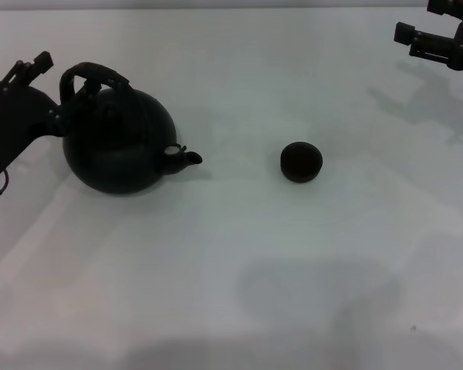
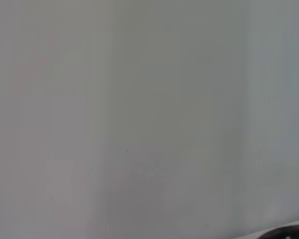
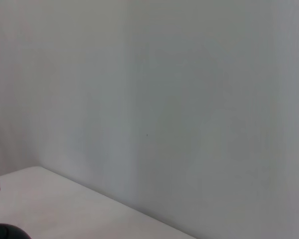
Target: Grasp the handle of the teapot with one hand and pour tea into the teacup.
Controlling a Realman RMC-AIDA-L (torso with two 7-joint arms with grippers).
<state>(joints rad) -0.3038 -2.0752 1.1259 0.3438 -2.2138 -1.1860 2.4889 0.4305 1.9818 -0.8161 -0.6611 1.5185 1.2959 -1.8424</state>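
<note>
The matte black teapot (image 1: 119, 142) stands at the left of the white table (image 1: 239, 254), its short spout (image 1: 187, 157) pointing right toward the teacup. Its arched dark handle (image 1: 95, 75) rises over the top. My left gripper (image 1: 42, 96) is right beside the teapot's left side, level with the left end of the handle. The tiny dark teacup (image 1: 301, 163) sits near the middle of the table, well apart from the spout. My right gripper (image 1: 424, 27) hangs open and empty at the far right, high above the table.
A dark sliver (image 2: 289, 233) shows at the edge of the left wrist view. The right wrist view shows a pale wall, a table corner (image 3: 65, 209) and a dark rounded shape (image 3: 5, 232) at the edge.
</note>
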